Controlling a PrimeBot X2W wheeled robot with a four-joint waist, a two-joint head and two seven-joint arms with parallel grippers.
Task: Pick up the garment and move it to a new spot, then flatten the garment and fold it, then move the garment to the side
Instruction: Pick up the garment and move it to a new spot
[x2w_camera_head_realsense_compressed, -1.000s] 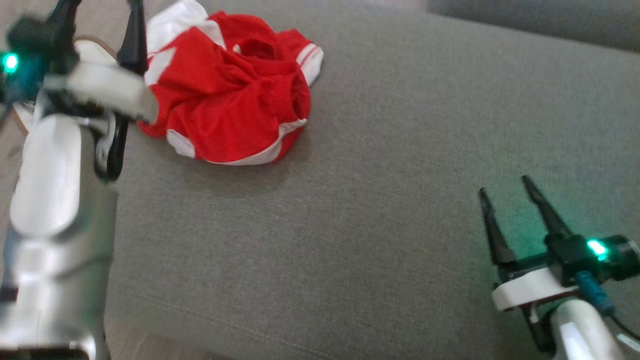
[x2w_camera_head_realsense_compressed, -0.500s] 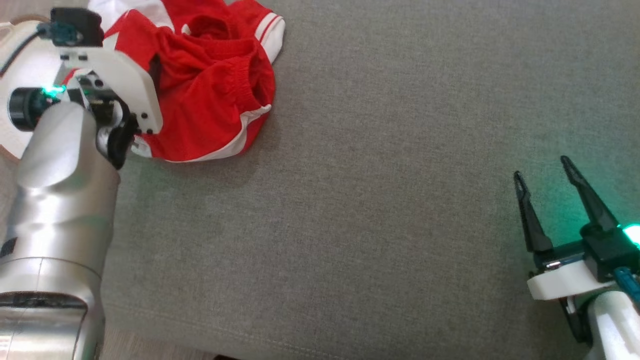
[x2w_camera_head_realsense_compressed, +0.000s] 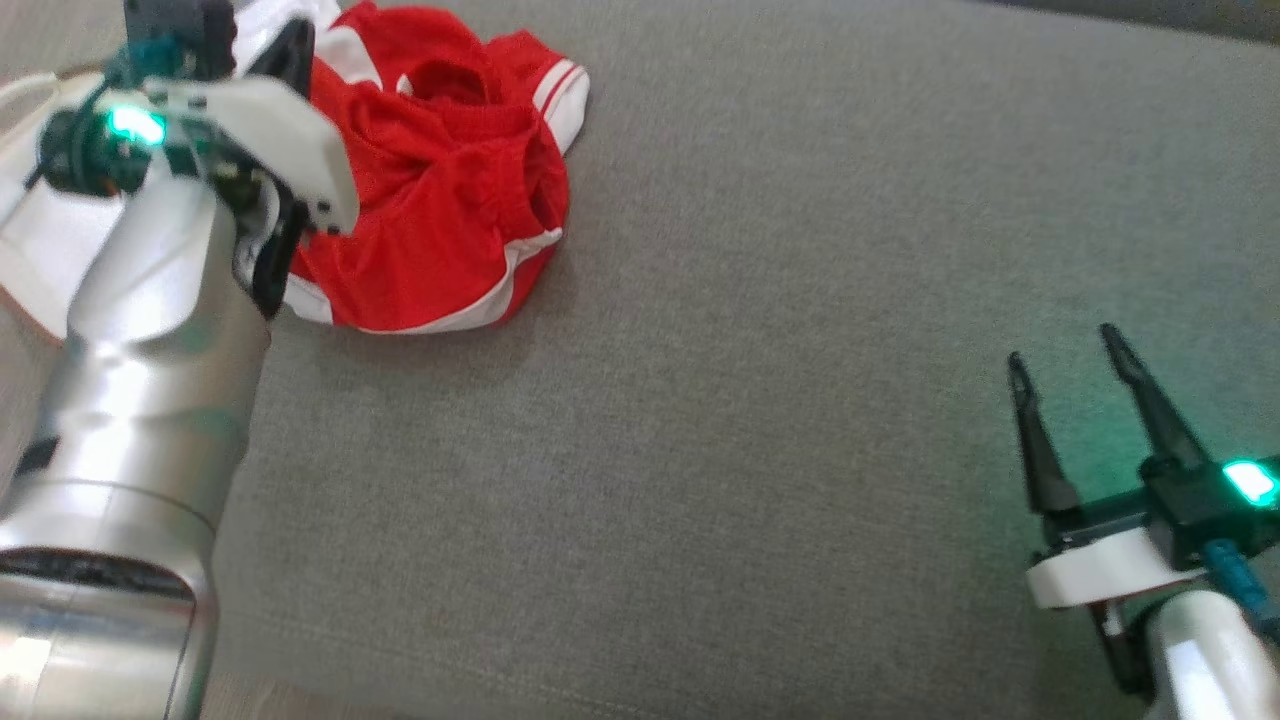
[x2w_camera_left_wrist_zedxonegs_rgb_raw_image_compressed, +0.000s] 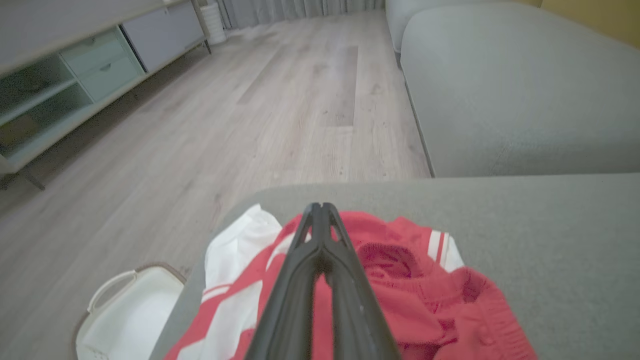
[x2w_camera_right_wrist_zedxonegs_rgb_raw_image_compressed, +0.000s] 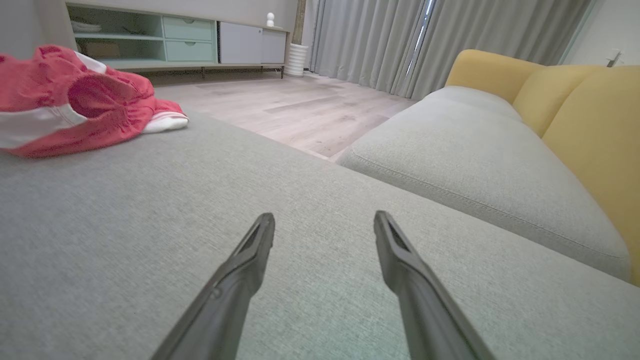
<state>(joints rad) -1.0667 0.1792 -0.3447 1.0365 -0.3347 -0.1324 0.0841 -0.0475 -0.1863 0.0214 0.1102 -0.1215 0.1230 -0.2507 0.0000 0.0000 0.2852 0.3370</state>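
A broad grey woven-fabric sofa cushion (x2w_camera_head_realsense_compressed: 760, 400) is the working surface. Beyond its far edge lies a pale wood-plank floor (x2w_camera_left_wrist_zedxonegs_rgb_raw_image_compressed: 250, 125), and next to it a second grey seat cushion (x2w_camera_right_wrist_zedxonegs_rgb_raw_image_compressed: 475, 165) backed by mustard-yellow upholstery (x2w_camera_right_wrist_zedxonegs_rgb_raw_image_compressed: 590, 125). A long low cabinet with pale green drawers (x2w_camera_right_wrist_zedxonegs_rgb_raw_image_compressed: 185, 40) stands against the far wall.

The red sports garment with white trim (x2w_camera_head_realsense_compressed: 440, 220) lies in a crumpled heap at the cushion's far left corner, close to the edge. Bunched as it is, its longer line runs roughly away from the robot, leaning slightly left, with a white panel at the far left end. A white cuff with red stripes points to the far right. A gathered opening in the middle faces upward.

On the floor just off that corner sits a white plastic basket with a handle (x2w_camera_left_wrist_zedxonegs_rgb_raw_image_compressed: 135, 320).

The silver left arm reaches over the garment's left side. From its wrist, the left tool (x2w_camera_left_wrist_zedxonegs_rgb_raw_image_compressed: 320, 206) is clenched, the two dark fingers pressed together at the tips, poised above the red cloth; I can see no fabric pinched between them.

The right tool (x2w_camera_head_realsense_compressed: 1063, 345) is at the near right of the cushion, well apart from the garment, fingers spread and holding nothing, pointing across the bare grey fabric.
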